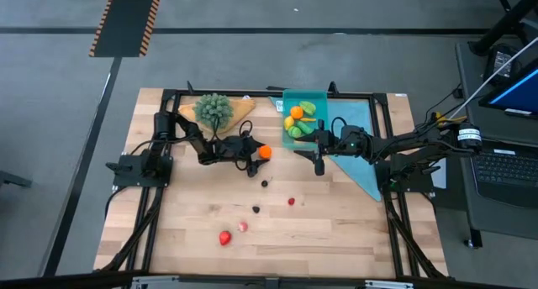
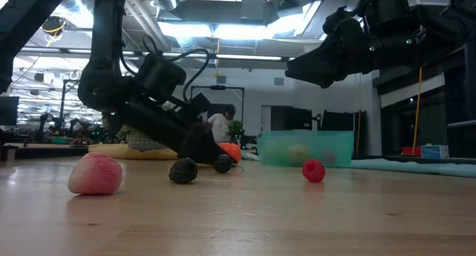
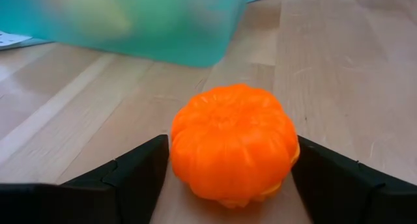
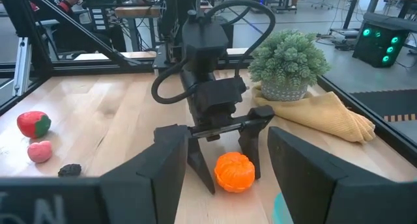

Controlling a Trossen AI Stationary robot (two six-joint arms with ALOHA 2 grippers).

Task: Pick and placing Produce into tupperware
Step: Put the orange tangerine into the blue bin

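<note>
An orange toy pumpkin [image 3: 231, 142] sits on the wooden table just left of the teal tupperware [image 1: 322, 96], which holds orange, yellow and green produce. My left gripper [image 1: 259, 155] is open, reaching low from the table's left, with one finger on either side of the pumpkin [image 4: 234, 172]. My right gripper [image 1: 318, 155] hangs open and empty above the table beside the tupperware's near end, facing the left gripper. Loose produce lies nearer the front: a dark piece [image 1: 265, 183], a red one [image 1: 292, 202] and a pink one [image 2: 95, 174]. My left gripper has a finger [image 3: 130, 178] close beside each flank of the pumpkin [image 3: 179, 152], coming nearly level from the table's left. Whether the fingers touch it, I cannot tell. The pumpkin stands on the table.
A bushy green plant [image 1: 214, 108] on a tan cloth stands at the far left. A light-blue cloth [image 1: 357, 155] lies under and right of the tupperware. Another dark piece [image 1: 255, 209] and a red piece [image 1: 224, 237] lie near the front edge.
</note>
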